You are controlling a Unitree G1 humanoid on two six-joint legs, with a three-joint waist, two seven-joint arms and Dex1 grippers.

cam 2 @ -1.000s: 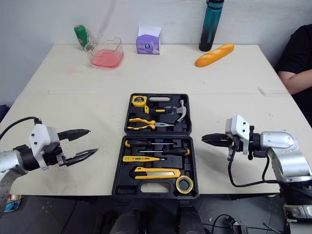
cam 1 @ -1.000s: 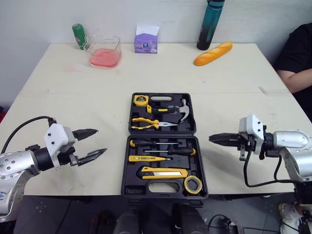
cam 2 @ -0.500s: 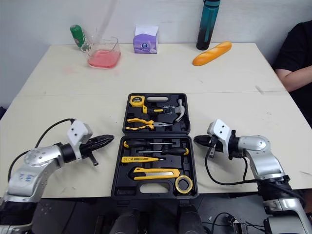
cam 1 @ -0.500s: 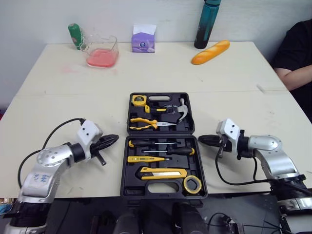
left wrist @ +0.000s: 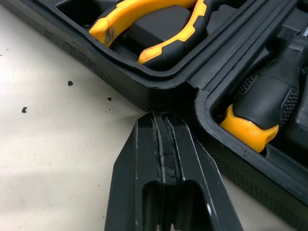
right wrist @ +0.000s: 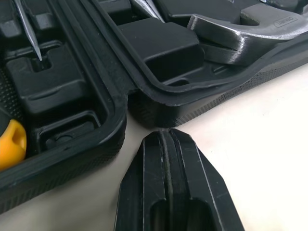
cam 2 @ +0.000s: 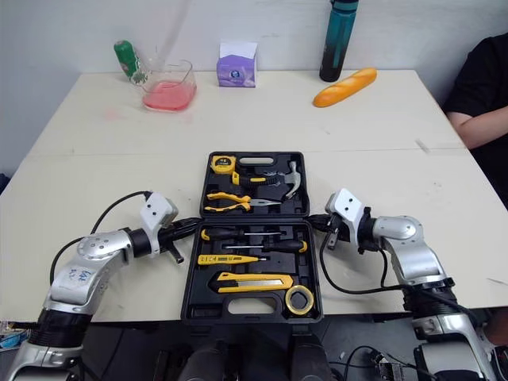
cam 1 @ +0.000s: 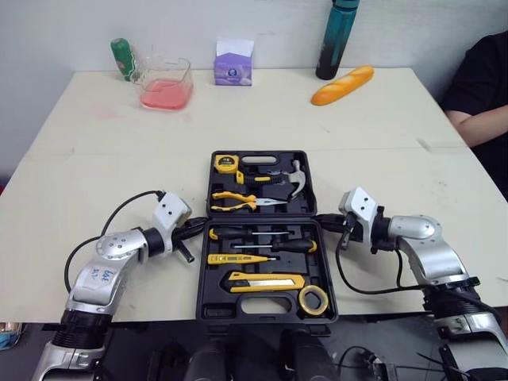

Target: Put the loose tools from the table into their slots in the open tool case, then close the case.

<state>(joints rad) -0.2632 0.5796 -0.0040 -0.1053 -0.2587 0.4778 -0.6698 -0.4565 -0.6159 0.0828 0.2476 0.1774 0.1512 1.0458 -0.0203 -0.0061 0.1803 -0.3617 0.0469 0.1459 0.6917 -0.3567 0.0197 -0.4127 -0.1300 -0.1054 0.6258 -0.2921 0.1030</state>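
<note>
The black tool case [cam 1: 205, 298] lies open in the middle of the table. Its far half holds a tape measure [cam 1: 228, 163], a hammer [cam 1: 290, 178] and pliers [cam 1: 238, 199]. Screwdrivers [cam 1: 270, 246], a utility knife [cam 1: 266, 281] and a yellow ring [cam 1: 314, 300] sit in the near half. My left gripper [cam 1: 198, 225] is shut and empty, with its tip at the case's left side by the hinge line [left wrist: 162, 120]. On the opposite side, my right gripper [cam 1: 324, 220] is shut and empty, its tip close to the hinge notch [right wrist: 166, 137].
Along the table's far edge stand a green bottle [cam 1: 123, 58], a clear container of pink liquid [cam 1: 167, 83], a purple tissue box [cam 1: 233, 63], a teal bottle [cam 1: 336, 36] and a bread loaf [cam 1: 343, 84]. A person's arm [cam 1: 476, 119] rests at the right edge.
The left gripper has gone from open to shut. Both arms have swung inward, bringing their tips to the two ends of the case's hinge line.
</note>
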